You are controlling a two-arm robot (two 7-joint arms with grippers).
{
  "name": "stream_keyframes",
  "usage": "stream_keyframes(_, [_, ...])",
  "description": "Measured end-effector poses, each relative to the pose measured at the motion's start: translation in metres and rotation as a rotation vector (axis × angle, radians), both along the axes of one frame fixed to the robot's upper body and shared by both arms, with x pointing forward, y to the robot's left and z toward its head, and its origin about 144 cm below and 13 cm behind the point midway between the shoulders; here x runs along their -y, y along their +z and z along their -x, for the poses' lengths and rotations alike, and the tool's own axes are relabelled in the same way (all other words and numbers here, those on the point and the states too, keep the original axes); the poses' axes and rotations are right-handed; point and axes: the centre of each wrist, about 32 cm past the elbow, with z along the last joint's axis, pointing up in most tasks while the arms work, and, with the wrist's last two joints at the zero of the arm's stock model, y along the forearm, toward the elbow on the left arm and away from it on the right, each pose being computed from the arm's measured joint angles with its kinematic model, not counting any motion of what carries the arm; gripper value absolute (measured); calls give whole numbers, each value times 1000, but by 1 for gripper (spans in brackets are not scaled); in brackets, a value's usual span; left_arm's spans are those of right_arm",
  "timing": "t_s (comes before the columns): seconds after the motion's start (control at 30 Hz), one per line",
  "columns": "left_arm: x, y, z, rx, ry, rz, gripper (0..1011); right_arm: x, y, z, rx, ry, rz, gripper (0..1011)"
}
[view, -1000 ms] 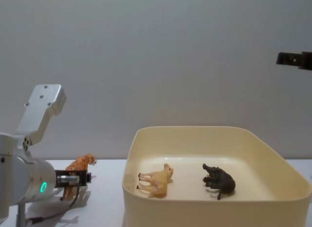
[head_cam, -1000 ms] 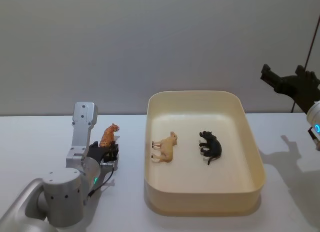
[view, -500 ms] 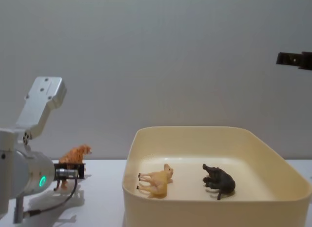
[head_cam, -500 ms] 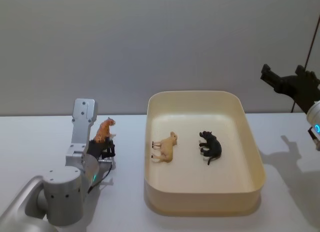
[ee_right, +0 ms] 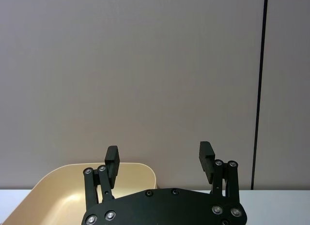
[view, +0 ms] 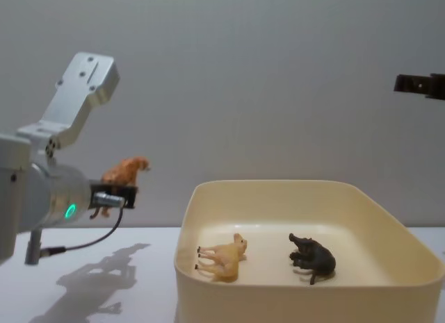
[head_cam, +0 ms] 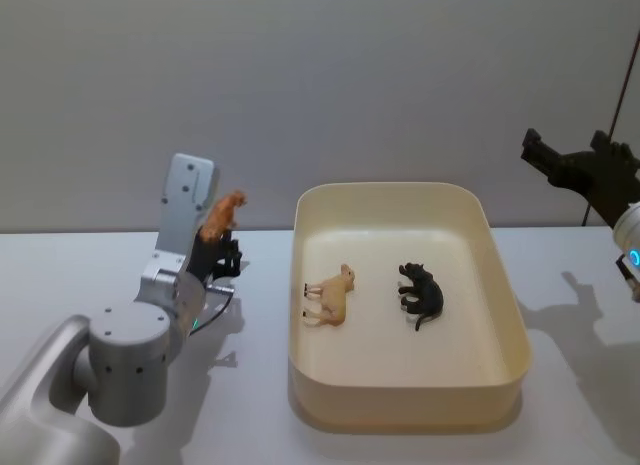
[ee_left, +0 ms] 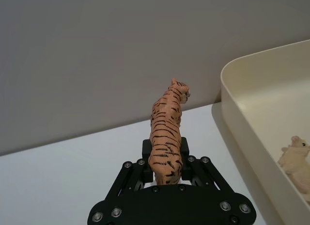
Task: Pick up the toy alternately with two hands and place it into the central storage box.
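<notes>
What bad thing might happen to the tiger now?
The left gripper holds the tiger toy by its hindquarters alone, raised off the table, so it might slip and drop outside the cream storage box. Its path in crosses the box's left wall, which the toy might clip.

Looks like a robot test lab or demo booth rather than anyone's home: plain white table (head_cam: 420,445), a flat grey backdrop wall (head_cam: 320,85) with zero decoration, and a thin black vertical pole (ee_right: 260,89) off at one side. The stuff laid out is pure test setup, a cream storage box (head_cam: 505,370) with little plastic animal figures (head_cam: 330,295) in it. Add a chunky silver robot arm (head_cam: 125,370) with a green status ring light (view: 69,211), and it reads as a data-collection rig.
</notes>
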Motion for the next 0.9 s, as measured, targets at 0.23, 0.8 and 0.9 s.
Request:
stream_keyframes(0.23, [4,14,-1,18,-76,-38,264,0,0,0,0,0,0,1001])
stream_keyframes(0.8, [24,49,-9,52,-340,-130,264,0,0,0,0,0,0,1001])
stream_keyframes(0.9, [30,54,-12,60,-389,-143,264,0,0,0,0,0,0,1001])
